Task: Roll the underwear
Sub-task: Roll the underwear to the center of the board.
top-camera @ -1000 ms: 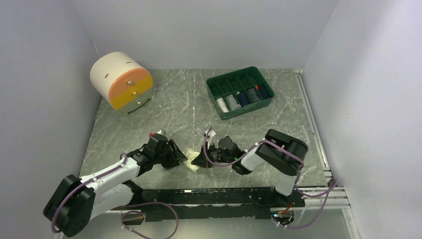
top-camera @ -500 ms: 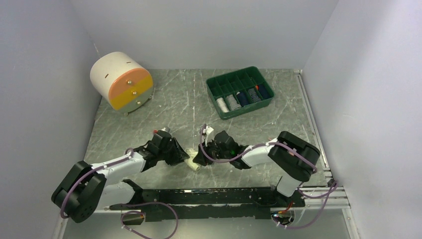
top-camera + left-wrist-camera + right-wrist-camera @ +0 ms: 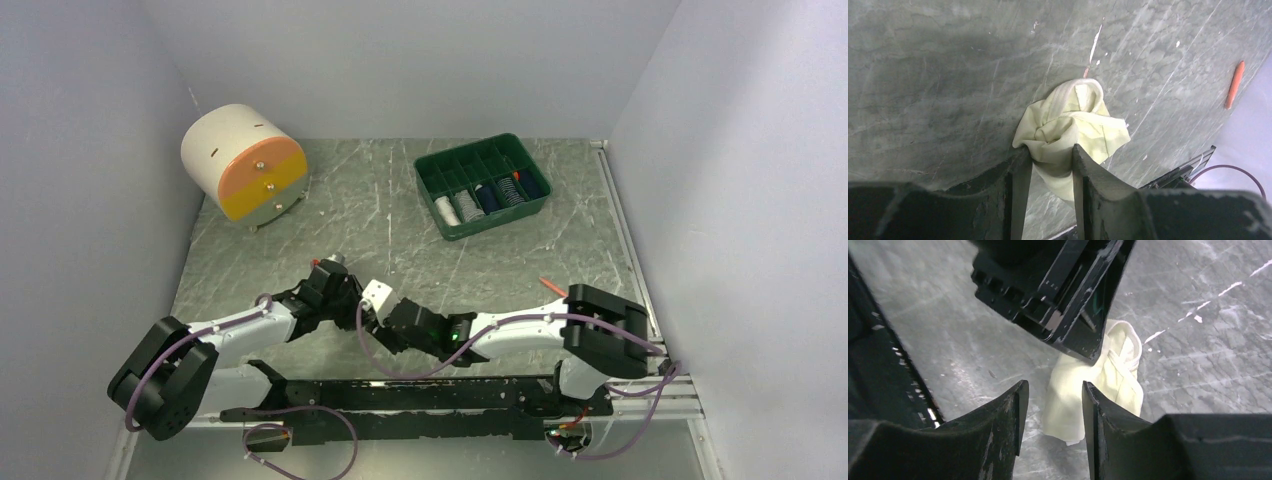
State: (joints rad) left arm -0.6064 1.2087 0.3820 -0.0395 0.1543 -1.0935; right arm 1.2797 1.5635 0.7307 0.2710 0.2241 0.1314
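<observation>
The cream-white underwear [image 3: 1068,127] lies bunched on the grey marble table. My left gripper [image 3: 1048,162] is shut on its near end, with cloth squeezed between both fingers. In the right wrist view the underwear [image 3: 1108,382] lies just beyond my right gripper [image 3: 1053,402], which is open and empty, and the left gripper's black body [image 3: 1058,290] sits over the cloth. From the top, the left gripper [image 3: 350,305] and right gripper [image 3: 374,326] meet near the table's front and hide the cloth. The white-and-pink underwear is out of view.
A green divided tray [image 3: 483,185] with rolled items stands at the back right. A white and orange drawer drum [image 3: 245,162] stands at the back left. A thin orange stick [image 3: 551,285] lies on the table to the right, also in the left wrist view [image 3: 1234,85].
My right arm has lifted its gripper a little and turned it, now covering the cloth from above. The left gripper has stayed about where it was.
</observation>
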